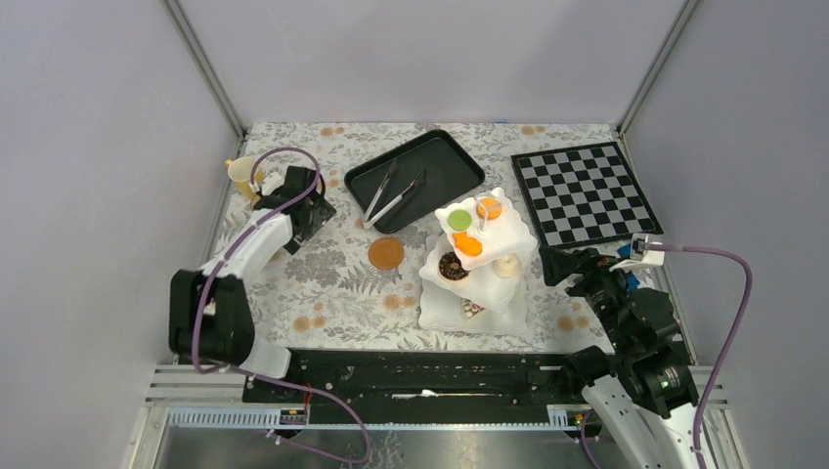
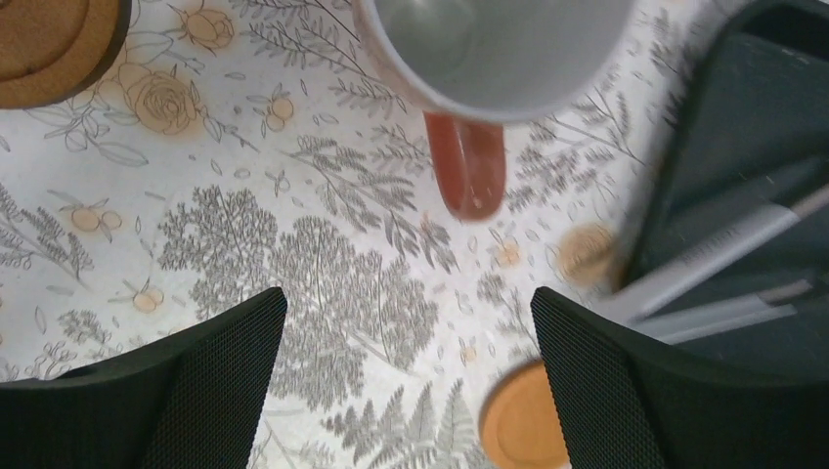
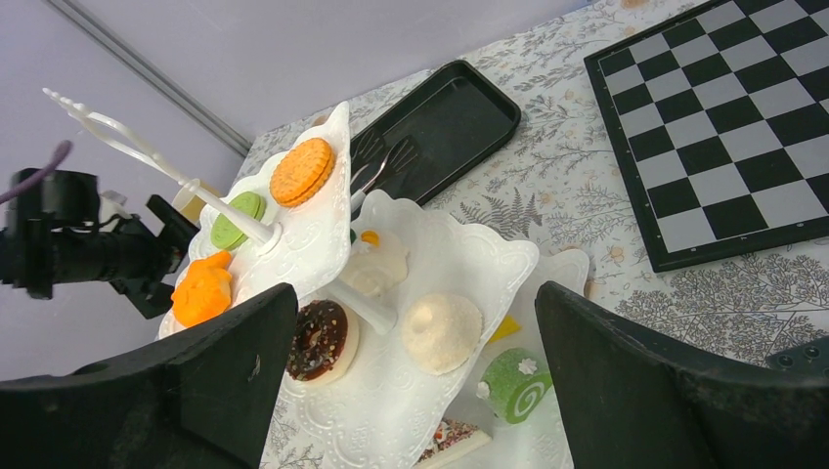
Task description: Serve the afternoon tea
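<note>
The risk I see is on the left side of the worktop [image 1: 332, 283], towards the far-left corner. The white cup [image 2: 489, 49] with the brown handle stands just beyond the fingertips of the left hand [image 2: 409, 298], not between them. If the hand drops where it is, it would close on nothing. If it goes forward too low, a finger could catch the rim or the handle and tip the cup over. The black tray [image 2: 753, 147] with the tongs [image 2: 723, 264] lies close beside the right-side finger, so a wide approach might clip the tray's edge. One saucer [image 2: 523, 420] sits nearer the middle of the worktop, and I would judge the cup is meant for it.

The three-tier stand [image 1: 479, 259] is near the middle, towards the right edge, and is loaded with cakes [image 3: 318, 337]. The right hand [image 3: 417, 293] faces it closely, and a push forward could shove the stand and spill them.

The left hand is spread wide, holding nothing and touching nothing. The right hand is spread wide too, and is also empty. A yellow cup [image 1: 239, 174] waits by the left edge, near the far corner.
</note>
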Robot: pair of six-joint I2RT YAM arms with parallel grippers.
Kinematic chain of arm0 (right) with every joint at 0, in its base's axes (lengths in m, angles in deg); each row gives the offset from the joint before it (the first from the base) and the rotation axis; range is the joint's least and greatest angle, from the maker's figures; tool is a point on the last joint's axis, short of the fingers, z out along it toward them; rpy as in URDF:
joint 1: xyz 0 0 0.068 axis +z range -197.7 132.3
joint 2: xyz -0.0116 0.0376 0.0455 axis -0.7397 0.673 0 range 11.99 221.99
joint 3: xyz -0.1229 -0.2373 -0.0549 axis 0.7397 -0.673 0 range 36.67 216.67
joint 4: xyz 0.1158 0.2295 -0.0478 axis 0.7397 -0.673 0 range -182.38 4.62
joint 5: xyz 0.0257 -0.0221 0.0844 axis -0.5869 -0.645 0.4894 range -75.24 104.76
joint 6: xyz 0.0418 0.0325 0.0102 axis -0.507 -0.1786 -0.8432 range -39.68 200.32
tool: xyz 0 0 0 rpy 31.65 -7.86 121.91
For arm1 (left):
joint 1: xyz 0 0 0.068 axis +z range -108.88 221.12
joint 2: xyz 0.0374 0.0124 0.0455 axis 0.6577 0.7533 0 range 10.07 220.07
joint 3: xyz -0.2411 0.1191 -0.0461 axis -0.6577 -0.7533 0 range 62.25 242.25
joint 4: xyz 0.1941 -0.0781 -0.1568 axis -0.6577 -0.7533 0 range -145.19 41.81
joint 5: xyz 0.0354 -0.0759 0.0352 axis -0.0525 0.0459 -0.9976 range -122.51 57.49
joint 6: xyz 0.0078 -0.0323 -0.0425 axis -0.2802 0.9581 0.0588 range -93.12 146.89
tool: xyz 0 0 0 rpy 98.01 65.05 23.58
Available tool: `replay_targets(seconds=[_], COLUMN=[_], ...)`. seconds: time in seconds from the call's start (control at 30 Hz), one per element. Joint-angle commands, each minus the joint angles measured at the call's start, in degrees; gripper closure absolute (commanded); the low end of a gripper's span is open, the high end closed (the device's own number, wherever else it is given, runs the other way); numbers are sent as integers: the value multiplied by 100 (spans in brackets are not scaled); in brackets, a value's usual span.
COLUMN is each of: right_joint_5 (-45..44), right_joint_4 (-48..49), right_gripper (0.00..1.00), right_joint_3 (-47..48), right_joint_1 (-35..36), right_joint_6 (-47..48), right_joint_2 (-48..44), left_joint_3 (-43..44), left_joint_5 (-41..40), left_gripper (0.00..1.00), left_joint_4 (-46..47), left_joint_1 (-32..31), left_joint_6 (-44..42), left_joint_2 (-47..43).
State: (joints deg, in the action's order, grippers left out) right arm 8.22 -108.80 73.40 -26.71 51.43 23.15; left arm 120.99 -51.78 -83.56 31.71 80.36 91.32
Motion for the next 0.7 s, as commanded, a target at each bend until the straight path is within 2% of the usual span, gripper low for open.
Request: replay_targets(seconds=[0.0,0.13,0.23,0.33,0.43,0.5,0.6,0.67], right_joint_5=[-204,-284,-277,-284,-307,-312,-308,-331], right_joint_4=[12,-50,-63,-49,-54,-55,-65,-85], right_gripper=[2,2,2,2,2,2,2,2], right_joint_3=[244,233,237,253,273,276,300,315], right_joint_1=[28,28,28,28,28,28,28,28], right_joint_6=[108,90,78,84,97,96,104,109], right_joint_2=[-127,-217,-210,-184,-188,-193,-214,-259], left_joint_3=[467,651,823,923,948,985,1082,1022], left_joint_5=[-572,-491,-392,-445,-611,-771,-1012,-991], left_gripper=[3,11,22,29,39,56,89,100], left_joint_4=[345,661,880,1012,1092,1136,1009,1022], left_joint_1=[135,340,387,385,385,387,387,387], left_joint_6=[195,218,151,86,-96,-387,-900,-1366], left_joint_2=[679,1245,1593,1804,1965,2054,2018,1792])
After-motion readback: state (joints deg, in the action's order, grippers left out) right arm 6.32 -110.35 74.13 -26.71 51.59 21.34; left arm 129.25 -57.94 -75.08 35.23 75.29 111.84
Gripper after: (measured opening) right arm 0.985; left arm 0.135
